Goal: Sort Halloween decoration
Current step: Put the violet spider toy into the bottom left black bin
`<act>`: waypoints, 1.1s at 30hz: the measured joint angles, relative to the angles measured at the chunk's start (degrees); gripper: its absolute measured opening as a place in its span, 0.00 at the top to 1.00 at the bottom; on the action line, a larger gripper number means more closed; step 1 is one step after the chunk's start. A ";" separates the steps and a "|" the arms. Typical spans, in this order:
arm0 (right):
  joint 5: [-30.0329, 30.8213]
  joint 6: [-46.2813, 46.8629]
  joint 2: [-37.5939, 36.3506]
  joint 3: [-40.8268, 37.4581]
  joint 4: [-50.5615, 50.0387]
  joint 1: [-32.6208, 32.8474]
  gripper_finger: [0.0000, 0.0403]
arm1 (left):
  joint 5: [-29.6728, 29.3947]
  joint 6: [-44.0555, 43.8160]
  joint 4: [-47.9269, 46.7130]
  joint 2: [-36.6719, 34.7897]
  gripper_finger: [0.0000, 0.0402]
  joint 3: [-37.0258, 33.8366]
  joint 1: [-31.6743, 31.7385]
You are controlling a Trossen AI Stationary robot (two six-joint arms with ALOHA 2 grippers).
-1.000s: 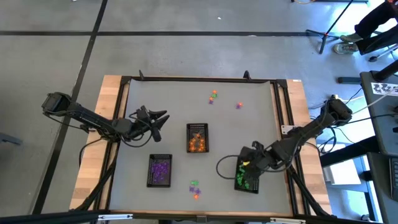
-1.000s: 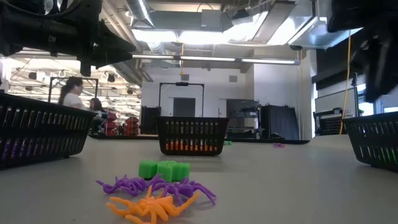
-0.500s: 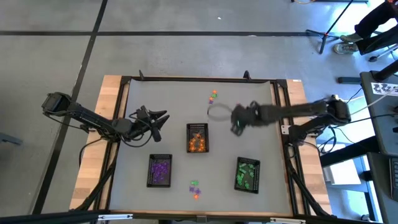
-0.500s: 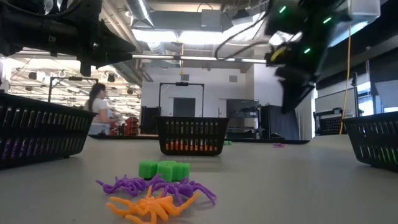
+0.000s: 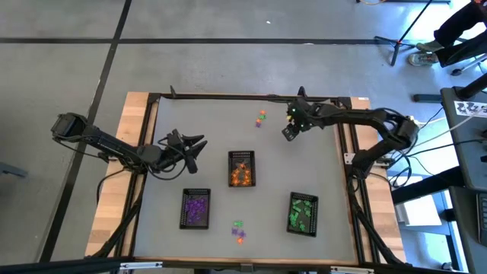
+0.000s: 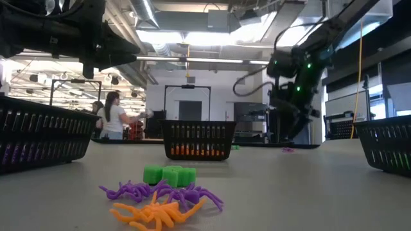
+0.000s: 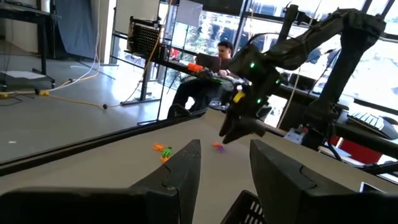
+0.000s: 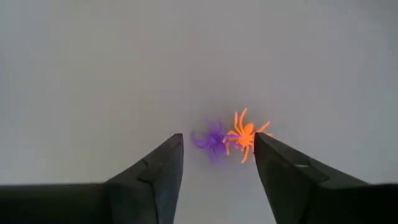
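Observation:
The Halloween decoration lies in small heaps on the table. A purple spider and an orange spider lie side by side at the far right. My right gripper hovers open above them, fingers pointing down, touching neither; it also shows in the high view. More trinkets lie left of it, and green blocks with spiders lie near the front edge. My left gripper waits open and level, left of the middle.
Three black mesh trays stand on the table. One with orange pieces is in the middle, one with purple pieces at the near left, and one with green pieces at the near right. A person shows in the room beyond.
My right gripper has swung from above the green tray at the near right to the far right part of the table. It has tipped further down and rolled, and now stands over the purple and orange spiders. The left arm has kept still.

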 joint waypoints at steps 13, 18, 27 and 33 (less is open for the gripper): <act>0.37 0.00 8.40 0.22 2.16 0.15 0.74 | -0.43 0.02 -0.25 0.00 0.67 0.00 0.02; -0.16 0.00 6.66 0.08 1.93 0.13 0.86 | -0.44 0.02 -0.27 0.00 0.67 0.00 0.04; -5.64 0.81 0.34 -0.22 -0.36 0.13 0.98 | -0.43 0.02 -0.29 0.00 0.67 0.00 0.04; -9.95 2.92 -3.67 -0.17 0.01 2.81 1.00 | -0.43 0.02 -0.29 0.00 0.67 0.00 0.04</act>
